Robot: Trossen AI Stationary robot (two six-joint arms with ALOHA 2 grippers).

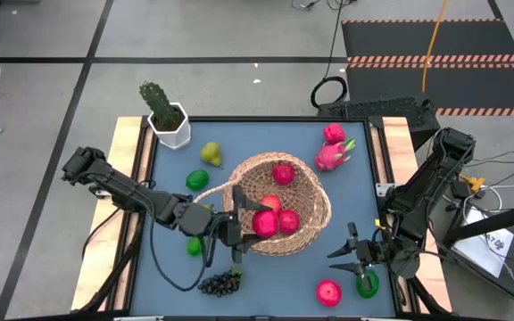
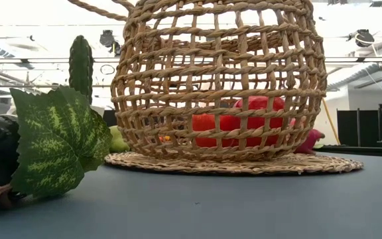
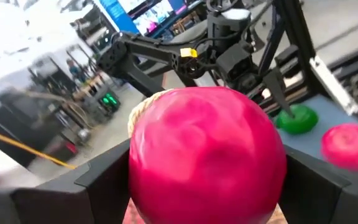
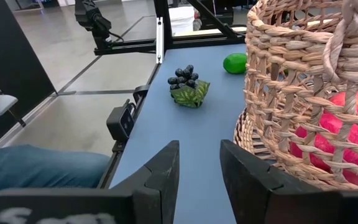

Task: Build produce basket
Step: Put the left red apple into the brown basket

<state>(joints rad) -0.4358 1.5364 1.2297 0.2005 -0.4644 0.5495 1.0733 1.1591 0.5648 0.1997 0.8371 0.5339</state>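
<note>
The left claw (image 1: 242,225) reaches over the near rim of the basket (image 1: 315,218) and grips a red apple (image 3: 207,152) between its two dark fingers (image 3: 73,186), one on each side of the fruit. In the left wrist view the apple fills most of the space between the fingers (its skin is smooth and pinkish red). Just beyond this claw, inside the basket, lie three more red apples: two (image 1: 289,222) touching the held fruit's side and one (image 1: 283,174) toward the far wall. The basket sits mid-bench on the blue bench (image 1: 266,134).

Behind the left claw, toward its arm, a green lime (image 1: 194,246) and a dark grape bunch (image 1: 221,283) rest on the bench, well apart from the basket. Farther out on that side lie another lime (image 1: 197,179) and a yellow-green pear (image 1: 211,153), with a potted cactus (image 1: 164,113) at the bench corner.

The right claw (image 1: 353,254) hovers low over the bench on the other side of the basket, its fingers (image 4: 160,180) part-way apart and holding nothing. Just beside it lie a red apple (image 1: 329,292) and a green lime (image 1: 367,283). On the same side of the basket, at the far edge, rest a pink dragon fruit (image 1: 331,156) and a small pink fruit (image 1: 333,134).
</note>
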